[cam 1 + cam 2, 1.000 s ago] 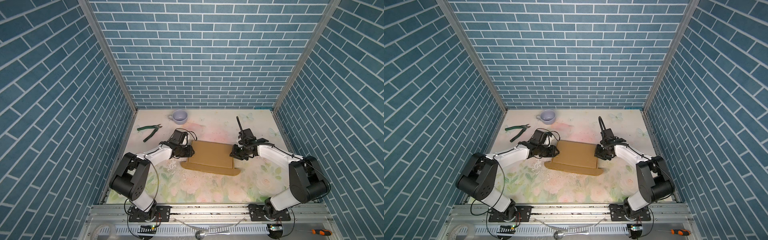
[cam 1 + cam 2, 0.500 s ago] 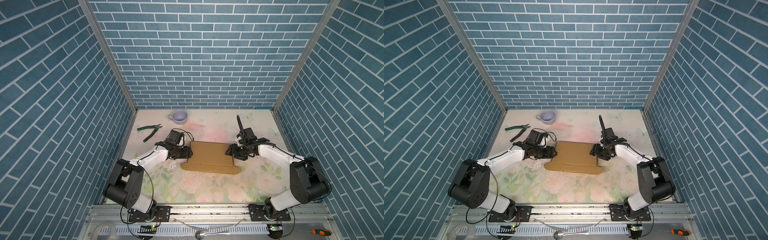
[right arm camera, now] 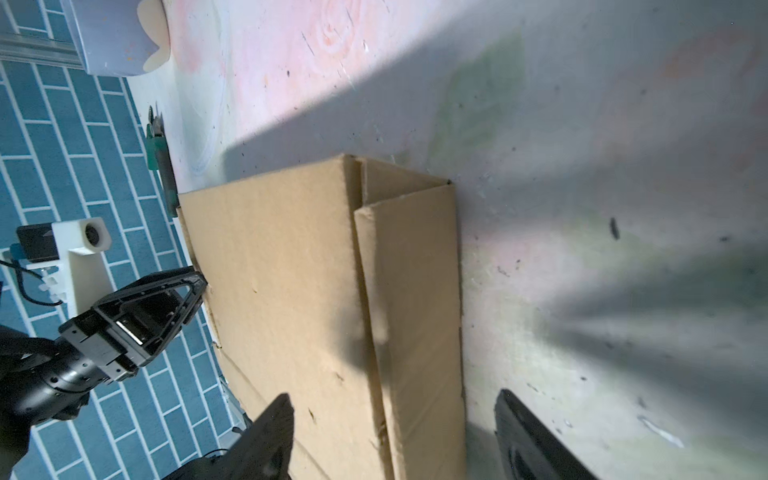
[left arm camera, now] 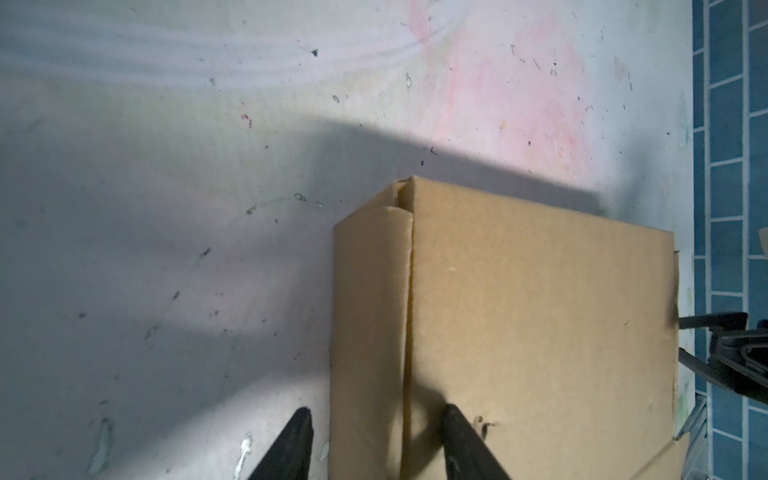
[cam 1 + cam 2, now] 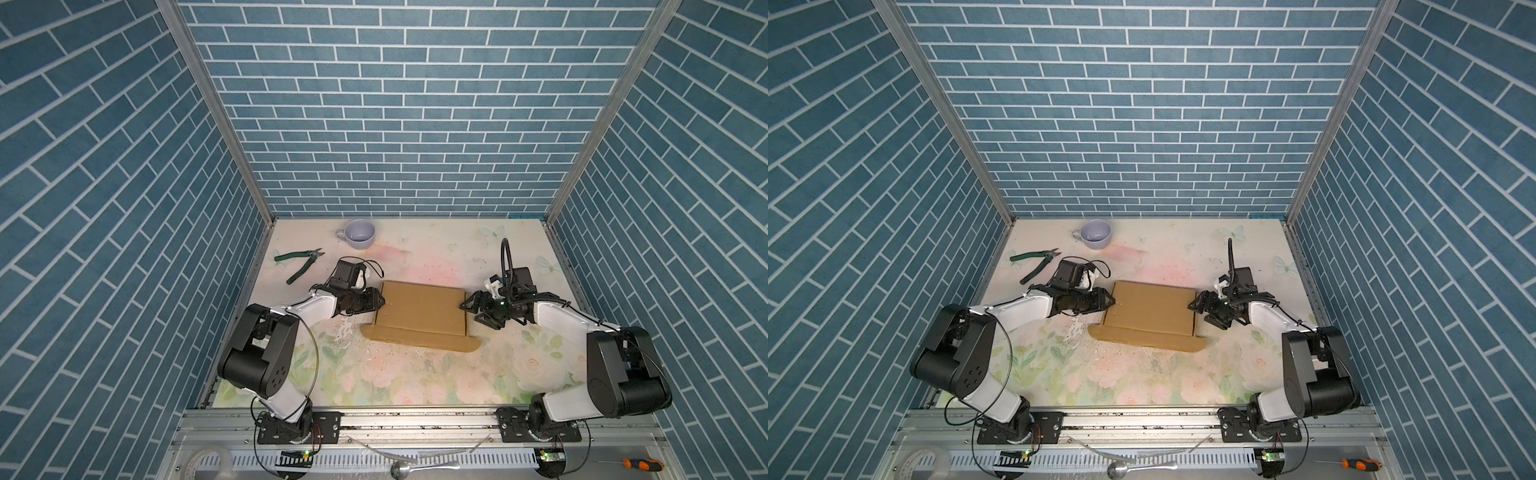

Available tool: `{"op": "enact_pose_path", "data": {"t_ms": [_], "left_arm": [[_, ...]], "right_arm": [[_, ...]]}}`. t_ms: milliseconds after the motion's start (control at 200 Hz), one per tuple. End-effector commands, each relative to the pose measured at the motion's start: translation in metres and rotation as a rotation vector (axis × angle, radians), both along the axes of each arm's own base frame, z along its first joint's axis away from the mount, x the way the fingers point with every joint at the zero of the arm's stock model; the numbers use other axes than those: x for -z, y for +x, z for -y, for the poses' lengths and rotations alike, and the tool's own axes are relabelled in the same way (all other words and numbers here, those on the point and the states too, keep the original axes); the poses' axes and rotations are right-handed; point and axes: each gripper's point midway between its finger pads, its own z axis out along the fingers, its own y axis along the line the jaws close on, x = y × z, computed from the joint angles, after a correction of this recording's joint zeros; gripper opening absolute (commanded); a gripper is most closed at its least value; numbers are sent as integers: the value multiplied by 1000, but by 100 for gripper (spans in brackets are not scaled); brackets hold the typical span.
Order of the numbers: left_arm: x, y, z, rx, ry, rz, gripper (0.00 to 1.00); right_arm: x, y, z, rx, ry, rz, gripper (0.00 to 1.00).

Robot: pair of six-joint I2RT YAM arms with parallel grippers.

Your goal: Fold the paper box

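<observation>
The paper box point(image 5: 419, 307) point(image 5: 1150, 309) is brown cardboard in the middle of the table, its top closed flat. One long flap point(image 5: 419, 345) lies on the table at its front. My left gripper point(image 5: 380, 301) point(image 5: 1111, 301) point(image 4: 377, 410) is open at the box's left end. It straddles the folded side wall point(image 4: 370, 311), one finger over the top panel and one over the table. My right gripper point(image 5: 469, 311) point(image 5: 1198, 313) point(image 3: 394, 397) is open wide at the right end, straddling that side wall point(image 3: 411, 291) the same way.
A lilac cup point(image 5: 360, 234) point(image 5: 1096, 235) stands at the back left. Green-handled pliers point(image 5: 301, 266) point(image 5: 1036, 266) lie behind my left arm. Blue brick walls close in both sides and the back. A screwdriver point(image 5: 640, 450) lies on the front rail.
Both grippers have opened their jaws at the box's ends, the right one widest. The box has stayed in place.
</observation>
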Motion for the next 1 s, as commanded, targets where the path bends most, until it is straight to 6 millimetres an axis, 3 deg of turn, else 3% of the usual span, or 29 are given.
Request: {"op": "enact_pose_path", "data": {"t_ms": [0, 290, 340, 375, 615, 995], "left_arm": [[37, -19, -23, -43, 118, -97, 47], [73, -36, -49, -69, 269, -226, 37], [77, -38, -52, -78, 273, -238, 36], [79, -40, -54, -81, 273, -246, 35], [93, -51, -67, -112, 278, -300, 28], [111, -64, -66, -127, 231, -357, 20]], "right_arm": [[4, -1, -9, 2, 86, -14, 78], [17, -10, -12, 7, 131, -40, 80], [16, -11, -14, 12, 155, -39, 82], [17, -12, -15, 18, 171, -40, 88], [22, -14, -21, 30, 233, -43, 89], [23, -15, -44, -41, 306, -40, 89]]}}
